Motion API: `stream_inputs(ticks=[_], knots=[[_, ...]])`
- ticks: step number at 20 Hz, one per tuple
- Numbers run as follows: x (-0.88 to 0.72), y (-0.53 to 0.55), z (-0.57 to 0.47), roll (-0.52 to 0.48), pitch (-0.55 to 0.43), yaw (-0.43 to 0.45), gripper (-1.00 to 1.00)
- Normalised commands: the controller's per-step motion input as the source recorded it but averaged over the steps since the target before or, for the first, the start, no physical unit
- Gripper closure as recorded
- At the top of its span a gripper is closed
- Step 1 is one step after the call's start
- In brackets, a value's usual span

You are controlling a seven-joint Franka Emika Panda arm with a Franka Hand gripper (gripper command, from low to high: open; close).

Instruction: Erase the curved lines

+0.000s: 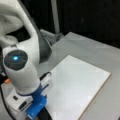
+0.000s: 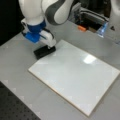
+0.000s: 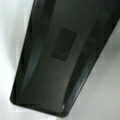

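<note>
The board [image 2: 75,80] lies flat on the surface [image 2: 17,57] — in both front views. In a front view the eraser block [image 2: 44,52] sits at the board's far-left corner, partly on the board, partly on the surface, with the gripper [image 2: 47,45] right above it. Far right, an orange object [image 2: 81,28] lies on the surface, well apart from the board.

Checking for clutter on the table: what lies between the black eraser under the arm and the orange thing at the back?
Only bare grey table, in a front view. The eraser sits at the white board's corner; the orange thing lies beyond.
</note>
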Motion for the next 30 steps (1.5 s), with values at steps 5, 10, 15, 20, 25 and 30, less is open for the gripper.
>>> stream_inputs(ticks=[5, 10, 15, 20, 25, 30], knots=[[-0.21, 0.25, 0.08, -0.085, -0.002, -0.004, -1.00], [-0.20, 0.23, -0.03, -0.065, -0.039, -0.021, -1.00], [-0.26, 0.32, -0.02, 0.047, -0.111, -0.130, -1.00], [-0.31, 0.41, -0.01, 0.035, -0.192, -0.161, -1.00], [-0.29, 0.37, -0.05, -0.042, -0.176, -0.163, -1.00], [-0.19, 0.32, -0.05, -0.129, -0.136, -0.154, -1.00]])
